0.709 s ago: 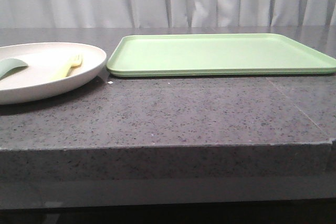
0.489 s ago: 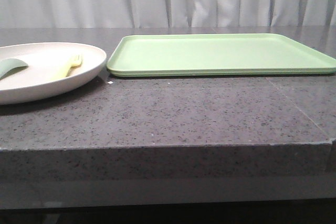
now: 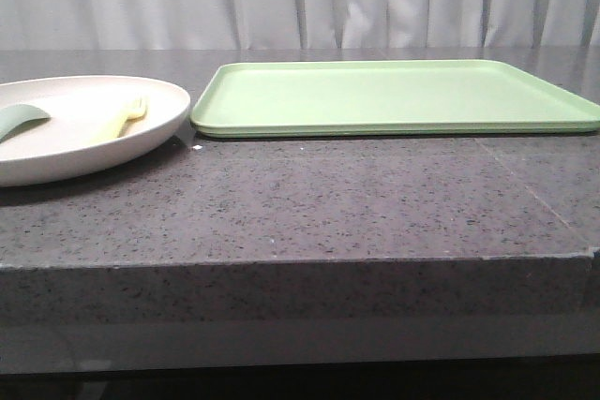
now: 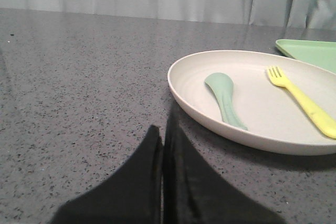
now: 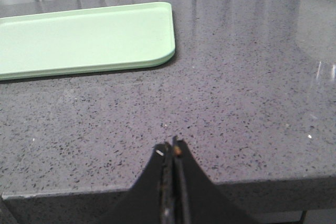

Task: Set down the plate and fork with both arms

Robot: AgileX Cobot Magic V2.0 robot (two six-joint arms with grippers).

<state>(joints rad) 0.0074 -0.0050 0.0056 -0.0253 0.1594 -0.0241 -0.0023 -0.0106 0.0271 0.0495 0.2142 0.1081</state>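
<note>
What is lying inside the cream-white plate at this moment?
Inside the plate lie two things, apart from each other: the pale yellow fork and a green-blue spoon. What is under the plate is covered.

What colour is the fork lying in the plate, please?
Pale yellow; the fork shows best in the left wrist view.

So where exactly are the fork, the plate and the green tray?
fork [image 4: 302,100]: left wrist view, middle of its yellow handle.
plate [image 4: 181,95]: left wrist view, its near rim.
green tray [image 3: 394,96]: front view, its flat middle.
</note>
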